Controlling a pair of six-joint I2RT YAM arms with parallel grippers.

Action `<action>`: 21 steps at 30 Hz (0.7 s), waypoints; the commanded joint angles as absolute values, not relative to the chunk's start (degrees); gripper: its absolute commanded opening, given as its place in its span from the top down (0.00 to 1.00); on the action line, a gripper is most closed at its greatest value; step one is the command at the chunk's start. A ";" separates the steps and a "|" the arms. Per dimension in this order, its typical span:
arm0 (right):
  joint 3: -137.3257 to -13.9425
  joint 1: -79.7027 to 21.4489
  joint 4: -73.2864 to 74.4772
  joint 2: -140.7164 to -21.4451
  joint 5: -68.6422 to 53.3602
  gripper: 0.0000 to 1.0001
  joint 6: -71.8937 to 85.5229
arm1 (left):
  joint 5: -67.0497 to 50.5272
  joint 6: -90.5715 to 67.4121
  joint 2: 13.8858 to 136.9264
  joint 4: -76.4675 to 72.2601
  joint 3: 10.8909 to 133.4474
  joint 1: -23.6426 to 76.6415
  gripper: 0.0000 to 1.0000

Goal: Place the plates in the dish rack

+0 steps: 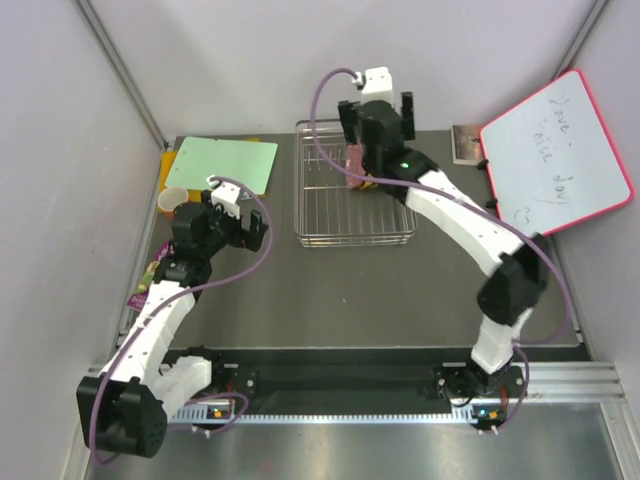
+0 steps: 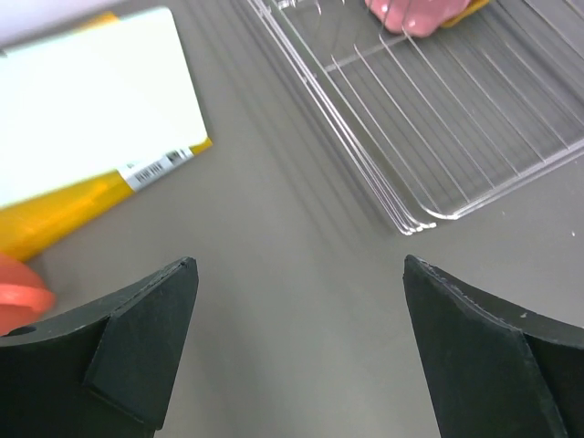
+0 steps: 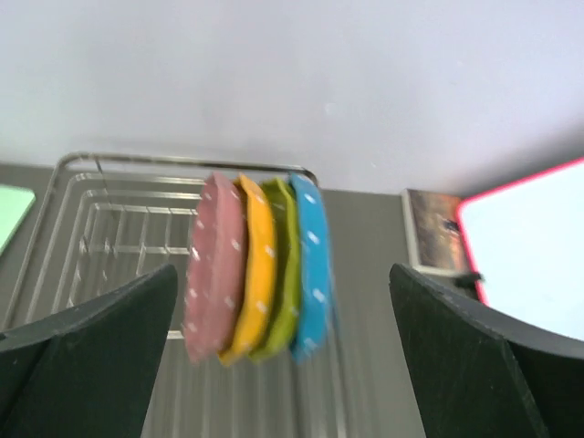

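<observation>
The right claw (image 3: pixel 283 274) stands spread wide above the far end of the dish rack (image 3: pixel 109 219), its 2 fingers touching nothing. Just beyond it, 4 plates stand on edge in the rack, toward its right side. They are packed side by side: pink plate (image 3: pixel 214 265), orange plate (image 3: pixel 258 265), yellow-green plate (image 3: pixel 285 265), blue plate (image 3: pixel 313 265). The left claw (image 2: pixel 300 265) is also spread wide and holds nothing, hovering over the table (image 2: pixel 274 228) left of the rack. Near it sit an orange cup (image 2: pixel 18 292) and a green cutting board (image 1: pixel 225 160). A whiteboard (image 1: pixel 555 150) leans at the far right.
</observation>
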State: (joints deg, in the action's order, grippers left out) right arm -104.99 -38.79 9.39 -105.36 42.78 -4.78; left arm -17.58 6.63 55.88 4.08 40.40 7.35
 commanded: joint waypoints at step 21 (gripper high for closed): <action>-32.45 -23.12 3.79 -39.75 16.01 0.00 -14.67 | 1.84 2.88 42.74 7.13 33.25 7.03 0.01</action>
State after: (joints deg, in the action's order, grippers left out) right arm -38.04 -24.95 6.74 -48.97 26.57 -11.75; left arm -5.43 3.84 49.98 9.91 37.95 7.35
